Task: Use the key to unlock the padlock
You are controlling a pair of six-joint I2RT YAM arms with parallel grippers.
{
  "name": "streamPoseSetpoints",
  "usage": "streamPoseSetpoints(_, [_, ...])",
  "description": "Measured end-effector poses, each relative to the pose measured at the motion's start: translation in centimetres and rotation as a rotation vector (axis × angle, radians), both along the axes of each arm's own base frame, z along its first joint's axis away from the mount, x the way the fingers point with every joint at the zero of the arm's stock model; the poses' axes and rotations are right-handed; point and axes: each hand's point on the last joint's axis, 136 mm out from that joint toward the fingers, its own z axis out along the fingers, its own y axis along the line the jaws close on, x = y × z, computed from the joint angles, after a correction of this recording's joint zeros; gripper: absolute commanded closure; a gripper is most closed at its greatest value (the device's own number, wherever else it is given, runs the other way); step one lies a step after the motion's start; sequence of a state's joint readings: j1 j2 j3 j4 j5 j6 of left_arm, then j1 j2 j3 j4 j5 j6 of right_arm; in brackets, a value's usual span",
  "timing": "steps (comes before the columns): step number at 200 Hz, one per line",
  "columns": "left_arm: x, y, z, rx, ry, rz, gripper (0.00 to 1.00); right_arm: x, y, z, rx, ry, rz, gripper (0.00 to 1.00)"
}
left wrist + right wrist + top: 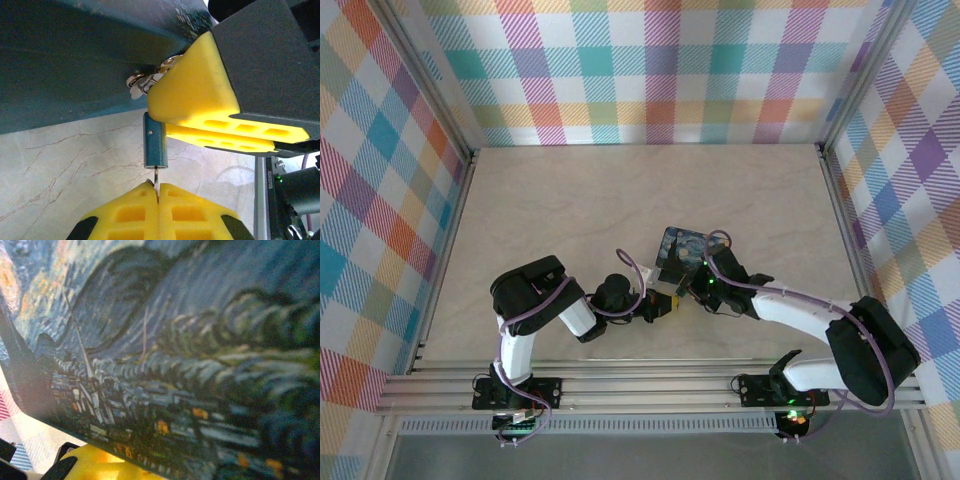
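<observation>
Nearest, at the bottom of the left wrist view, left gripper [157, 192] clenched on the thin key [156, 177], its blade pointing up to meet the lower end of the padlock [155, 142]. Just beyond, over the marbled table [60, 170], that small teal lock, upper end at the yellow tips of the right gripper [161, 120], jaws close together there, though hard to tell whether truly clamping. Farther back, silver metal bits [142, 81] against the dark blue box [75, 60].
</observation>
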State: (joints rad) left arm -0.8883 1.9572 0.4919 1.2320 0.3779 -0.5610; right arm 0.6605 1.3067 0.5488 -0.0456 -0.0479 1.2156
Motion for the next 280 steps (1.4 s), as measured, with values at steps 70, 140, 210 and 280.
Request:
streamPoseSetpoints(70, [-1.1,-0.5,-0.6,0.246,-0.209,-0.045,1.00,-0.6,0.2,-0.2,-0.067,0.065,0.083,1.00])
streamPoseSetpoints(140, [-1.6,0.4,-0.3,0.438,-0.398,-0.043,1.00,-1.4,0.7,-0.1,-0.068,0.112,0.139,0.51])
streamPoseSetpoints(210, [-0.7,-0.1,1.1,0.208,-0.237,-0.031,1.00,-2.2,1.0,0.1,-0.050,0.113,0.168,0.41])
streamPoseSetpoints(280, [-0.8,-0.3,1.2,0.177,-0.189,-0.026,1.00,-3.2,-0.3,2.6,-0.040,0.066,0.147,0.34])
